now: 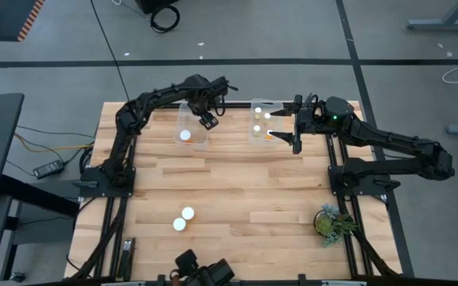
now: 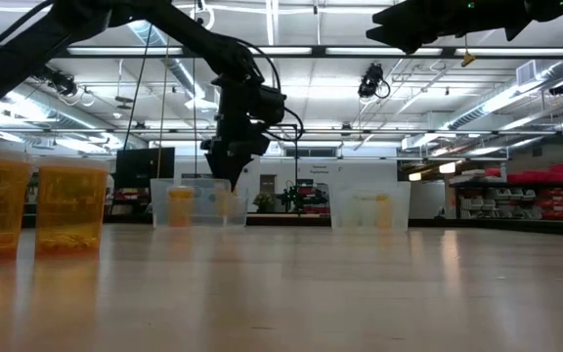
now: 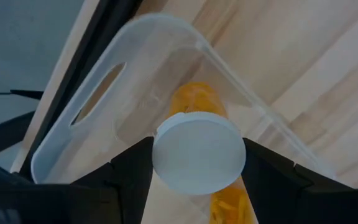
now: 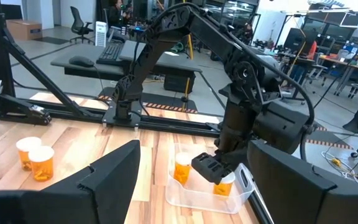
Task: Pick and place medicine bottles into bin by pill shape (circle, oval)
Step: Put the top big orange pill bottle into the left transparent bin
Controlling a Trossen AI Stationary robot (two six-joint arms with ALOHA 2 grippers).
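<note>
Two bottles (image 1: 183, 219) standing near the table (image 1: 237, 199) front edge, unsorted; more already in both bins. Left gripper (image 1: 207, 119) over the left bin (image 1: 195, 125) at the back edge, clamped on a bottle (image 3: 199, 152), cap toward the wrist camera. Right gripper (image 1: 296, 127) beside the right bin (image 1: 262, 121), fingers apart, empty.

Risks, judged from here: off-centre release, so bottle clips the bin wall and rolls out onto the table. Thin, light bin could get nudged by a finger on the way out. Pill shape unreadable, so wrong-bin sort can't be ruled out. Arms close together at the back edge, so possible clash on retract.
</note>
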